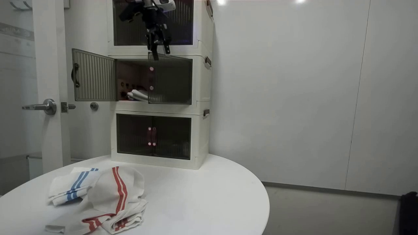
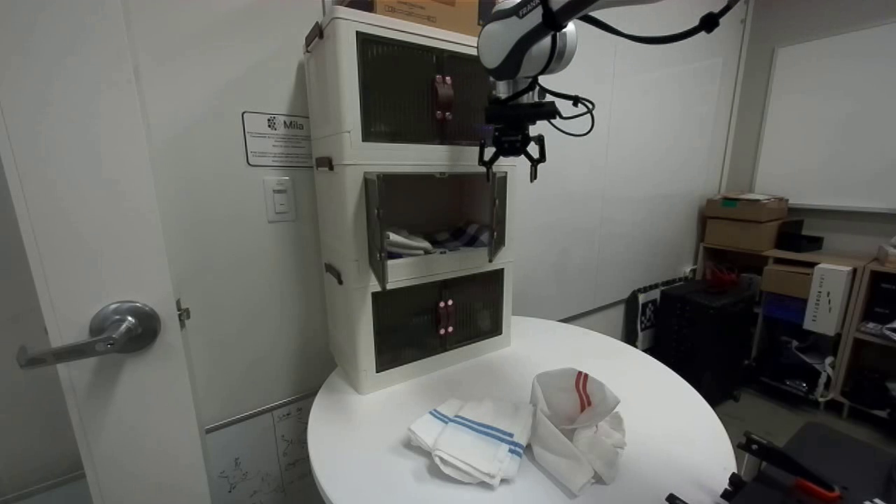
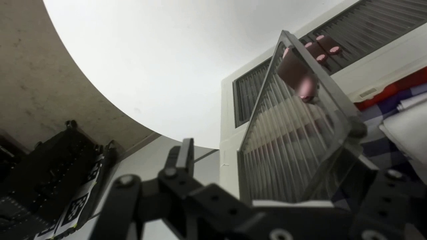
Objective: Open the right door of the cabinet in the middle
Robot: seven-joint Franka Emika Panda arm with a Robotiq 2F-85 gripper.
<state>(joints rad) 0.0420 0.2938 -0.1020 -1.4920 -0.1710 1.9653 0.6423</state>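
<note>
Your gripper (image 2: 511, 176) is wide, near the top of the right door (image 1: 172, 81). Door's on the middle cabinet (image 1: 204, 82), standing open, long axis upright, free edge pointing outward.

The smoky, ribbed right door (image 1: 173, 80) stands open on the white cabinet (image 1: 203, 83).

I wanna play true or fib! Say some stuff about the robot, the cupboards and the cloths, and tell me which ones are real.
1. The right door of the middle cabinet is open. True.
2. It is that cabinet's only open door. False: the left door is open too.
3. The bottom cabinet is closed. True.
4. The gripper is open. True.
5. It is carrying something stripy. False: the blue-striped cloth and red-striped cloth lie on the white table.
</note>
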